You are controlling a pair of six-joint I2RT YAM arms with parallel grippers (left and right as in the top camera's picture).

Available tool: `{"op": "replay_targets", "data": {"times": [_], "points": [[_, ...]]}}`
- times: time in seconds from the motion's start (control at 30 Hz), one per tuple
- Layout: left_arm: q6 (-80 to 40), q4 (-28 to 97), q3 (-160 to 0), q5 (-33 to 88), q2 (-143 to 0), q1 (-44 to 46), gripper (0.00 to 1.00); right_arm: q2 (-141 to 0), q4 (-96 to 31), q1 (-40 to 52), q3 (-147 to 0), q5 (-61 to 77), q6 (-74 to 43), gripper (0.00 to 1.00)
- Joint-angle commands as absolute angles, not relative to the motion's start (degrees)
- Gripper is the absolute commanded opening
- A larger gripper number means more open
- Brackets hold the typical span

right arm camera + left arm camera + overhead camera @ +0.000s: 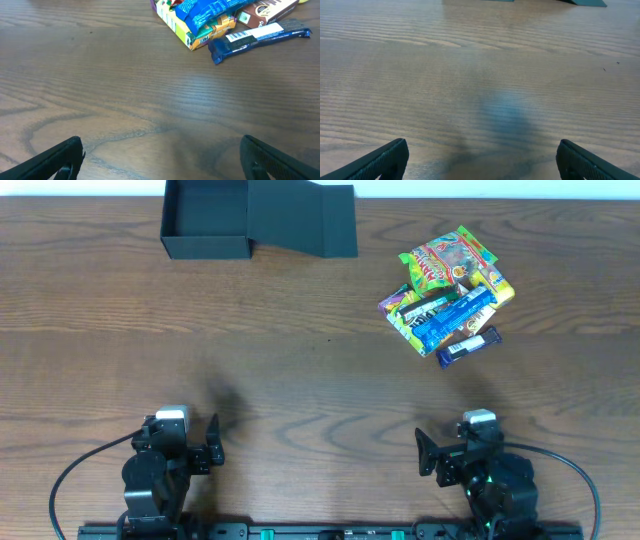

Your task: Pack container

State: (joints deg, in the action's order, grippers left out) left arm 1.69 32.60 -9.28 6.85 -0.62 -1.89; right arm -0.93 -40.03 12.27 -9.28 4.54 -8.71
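One box (205, 248), lid open. One snack pile (450, 290), at least five packets. Left pincer (480, 162), right pincer (160, 162): both wide open, empty.

Wood-grain table (300, 350), open dark container (258, 218) far left, snack packet pile (450, 290) far right — well apart

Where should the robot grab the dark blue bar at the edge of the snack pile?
Pinch the dark blue bar across its narrow middle, coming straight down from above. It lies flat, long and thin, at the pile's near edge, mostly clear of the other packets.
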Motion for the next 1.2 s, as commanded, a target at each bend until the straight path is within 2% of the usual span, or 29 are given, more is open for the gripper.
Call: {"op": "replay_targets", "data": {"times": [0.0,0.1,0.23,0.47,0.63,0.83,1.17], "points": [[-1.41,32.47,-8.62,7.55,-0.21,-2.22,0.95,-0.34,-40.07,12.82,-9.19,5.15,-9.15,0.99],[-13.67,32.47,-8.62,7.6,-0.21,-2.22,0.96,-0.34,-40.1,12.82,-9.19,5.15,-9.15,0.99],[-37.78,32.58,-8.73,11.9,-0.21,-2.22,0.95,-0.34,-40.07,12.82,-9.19,5.15,-9.15,0.99],[-46.35,32.01,-8.73,12.62,-0.21,-2.22,0.95,-0.34,-40.1,12.82,-9.19,5.15,-9.15,0.99],[-40.77,24.6,-8.75,20.25,-0.36,-2.22,0.96,-0.34,-40.07,12.82,-9.19,5.15,-9.15,0.99],[-36.8,23.05,-10.76,20.73,-3.29,-2.22,0.96,-0.34,-40.1,12.82,-9.19,5.15,-9.15,0.99],[-22.72,22.22,-26.52,12.64,-28.29,-2.22,0.96,-0.34,-40.07,12.82,-9.19,5.15,-9.15,0.99]]}}
